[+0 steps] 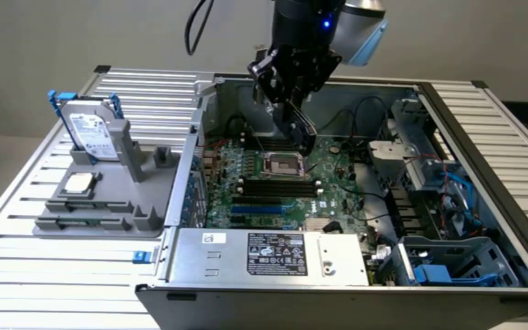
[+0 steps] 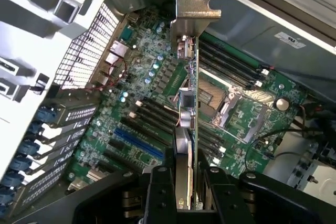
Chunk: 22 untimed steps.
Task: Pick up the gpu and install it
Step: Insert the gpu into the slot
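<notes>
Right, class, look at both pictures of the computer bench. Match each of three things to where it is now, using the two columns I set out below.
Column 1
1. gpu
2. hard drive
3. CPU chip

Column 2
A. lying flat on the grey holder
B. gripped in the end effector, above the motherboard
C. standing on edge in the grey holder

Pairs: 1-B, 2-C, 3-A
</notes>
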Motion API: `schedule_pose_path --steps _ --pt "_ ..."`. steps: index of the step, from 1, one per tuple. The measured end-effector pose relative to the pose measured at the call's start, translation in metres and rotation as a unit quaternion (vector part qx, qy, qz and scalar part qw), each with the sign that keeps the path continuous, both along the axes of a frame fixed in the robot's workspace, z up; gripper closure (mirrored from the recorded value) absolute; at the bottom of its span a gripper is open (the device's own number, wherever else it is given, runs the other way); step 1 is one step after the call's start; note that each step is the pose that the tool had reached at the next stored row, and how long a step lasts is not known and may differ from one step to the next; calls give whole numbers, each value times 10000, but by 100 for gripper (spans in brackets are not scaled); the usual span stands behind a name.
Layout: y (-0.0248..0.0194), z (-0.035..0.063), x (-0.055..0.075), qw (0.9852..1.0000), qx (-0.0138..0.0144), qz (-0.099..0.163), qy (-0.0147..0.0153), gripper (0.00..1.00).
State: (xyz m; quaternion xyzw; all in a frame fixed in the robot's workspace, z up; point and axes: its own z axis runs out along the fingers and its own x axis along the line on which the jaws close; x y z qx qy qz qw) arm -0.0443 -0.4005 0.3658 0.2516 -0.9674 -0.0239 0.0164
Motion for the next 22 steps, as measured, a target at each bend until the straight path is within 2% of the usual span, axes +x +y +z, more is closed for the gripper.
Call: schedule_pose_path --steps 3,6,11,14,17,19,22 --pt "0 -30 0 9996 0 270 0 73" --pt "0 -60 0 9985 0 544 0 73" --pt "0 -110 0 9950 0 995 0 73" --pt "0 -141 0 9919 0 1272 0 73" --pt "0 -170 0 9881 0 1536 0 73" --pt "0 -188 0 9852 0 1714 1 73" --pt "0 -215 0 9801 0 1987 0 73"
